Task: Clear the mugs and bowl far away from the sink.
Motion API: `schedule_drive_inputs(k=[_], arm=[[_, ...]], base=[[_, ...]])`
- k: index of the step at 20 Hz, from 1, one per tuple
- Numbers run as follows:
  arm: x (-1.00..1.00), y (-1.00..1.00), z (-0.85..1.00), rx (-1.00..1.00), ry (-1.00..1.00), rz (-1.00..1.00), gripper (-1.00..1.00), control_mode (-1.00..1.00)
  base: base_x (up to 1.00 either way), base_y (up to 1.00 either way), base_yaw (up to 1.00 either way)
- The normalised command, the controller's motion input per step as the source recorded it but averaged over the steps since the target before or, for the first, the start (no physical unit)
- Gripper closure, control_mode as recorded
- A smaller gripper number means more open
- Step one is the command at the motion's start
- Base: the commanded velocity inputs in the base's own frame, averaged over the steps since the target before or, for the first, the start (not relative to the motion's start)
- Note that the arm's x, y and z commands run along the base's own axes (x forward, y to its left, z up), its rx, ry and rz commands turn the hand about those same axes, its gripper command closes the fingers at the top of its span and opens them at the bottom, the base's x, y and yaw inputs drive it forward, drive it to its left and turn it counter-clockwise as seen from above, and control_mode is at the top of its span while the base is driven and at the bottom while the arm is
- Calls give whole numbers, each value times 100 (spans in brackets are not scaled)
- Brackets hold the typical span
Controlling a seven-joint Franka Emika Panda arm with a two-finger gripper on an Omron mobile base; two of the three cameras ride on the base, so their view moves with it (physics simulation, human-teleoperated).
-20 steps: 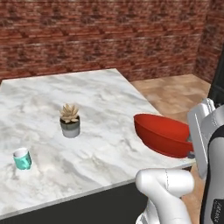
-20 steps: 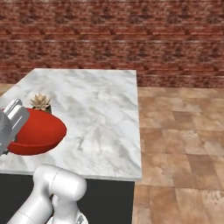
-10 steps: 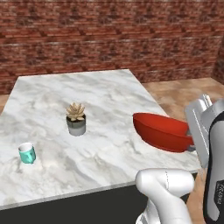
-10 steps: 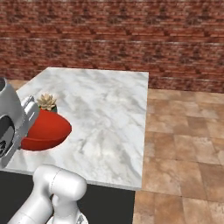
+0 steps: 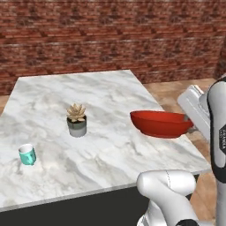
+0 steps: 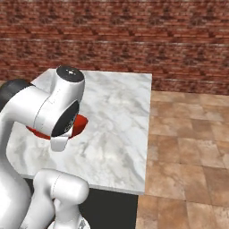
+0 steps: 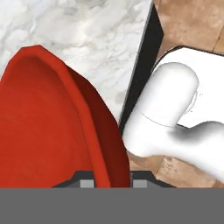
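Note:
The glossy red bowl (image 5: pixel 161 123) hangs level over the marble counter (image 5: pixel 106 92). My gripper (image 5: pixel 189 121) is shut on its right rim. In the hand view the bowl (image 7: pixel 52 131) takes up the left side, and its rim runs down between the fingertips of my gripper (image 7: pixel 113 181). In the right base view my own arm hides most of the bowl (image 6: pixel 80 125). A teal mug (image 5: pixel 27 154) with a white inside stands upright near the counter's front left, far from the gripper. The sink is out of view.
A grey pot with a succulent (image 5: pixel 77 120) stands mid-counter, between the mug and the bowl. A brick wall (image 5: pixel 110 39) closes the back. Brown tiled floor (image 6: pixel 188 147) lies right of the counter. The counter's front edge (image 5: pixel 88 194) is just ahead of my base.
Both base views have shifted, so the base has moved. The arm has swung across the right base view and now covers most of the bowl. The bowl stays in the gripper.

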Motion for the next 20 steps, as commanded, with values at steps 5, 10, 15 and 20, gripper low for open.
schedule_drive_inputs(k=[5,10,15,20], arm=[[92,12,-25,-21,-10,0,100,-100],[69,3,-40,-17,-20,0,100,-100],[57,0,-48,-3,-11,4,100,-100],[67,-7,-46,10,10,4,100,-100]], base=[[0,0,0],[0,0,0],[0,0,0],[0,0,0]])
